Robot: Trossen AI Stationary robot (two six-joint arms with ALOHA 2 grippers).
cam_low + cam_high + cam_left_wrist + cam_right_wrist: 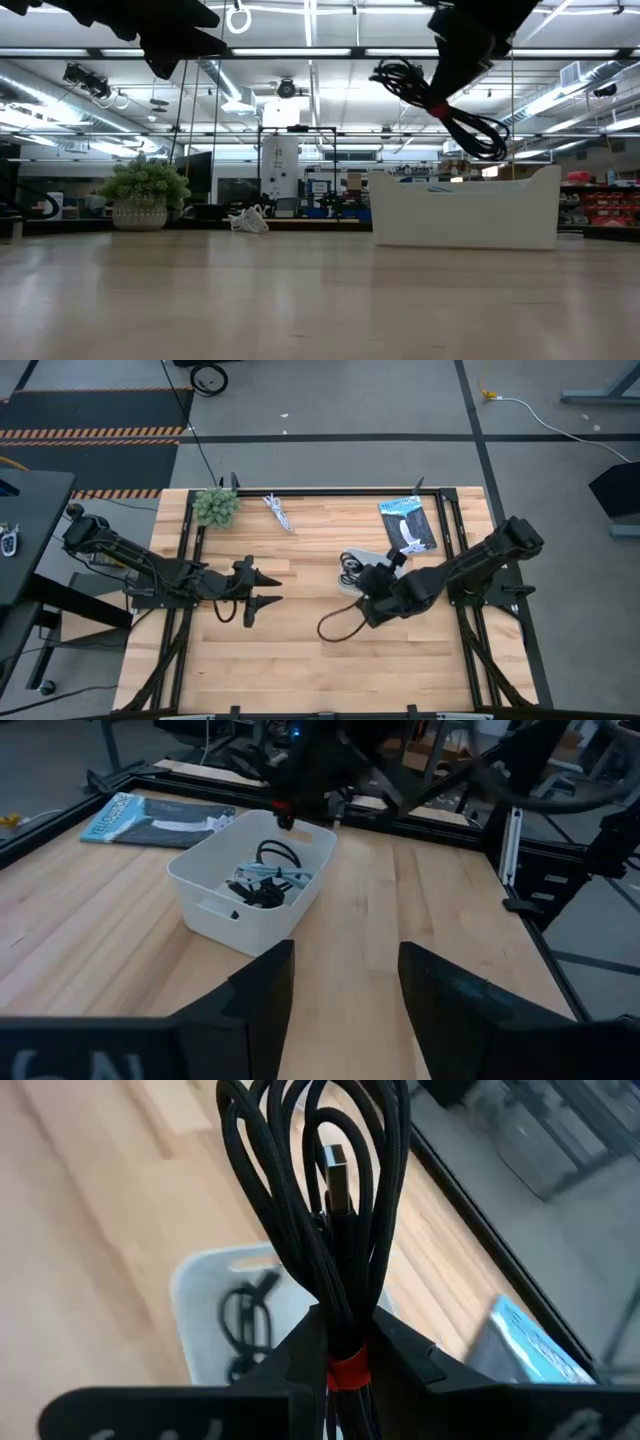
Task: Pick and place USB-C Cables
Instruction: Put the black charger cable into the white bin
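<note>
My right gripper (pixel 347 1352) is shut on the black cable with the red band (pixel 320 1190) and hovers over the near-left side of the white tray (pixel 372 563). The cable is clear of the table in the low view (pixel 470 128). A plain black cable (pixel 272 853) and a light blue-grey one (pixel 258 872) lie inside the tray (pixel 205 880). The white cable (pixel 279 512) lies on the table near the far edge. My left gripper (pixel 345 985) is open and waits left of the tray (pixel 265 592), holding nothing. My right gripper pinches the bundled black cable between its two fingers at the red band (pixel 346 1371). The fingers come slanting down from the right. The cable is lifted clear, its loops (pixel 400 75) sticking out beyond the fingertips.
A flat black packet with a blue label (pixel 408 523) lies at the far right, beyond the tray. A small potted plant (pixel 215 507) stands at the far left corner. Bare wood spreads across the near half of the table (pixel 300 670).
</note>
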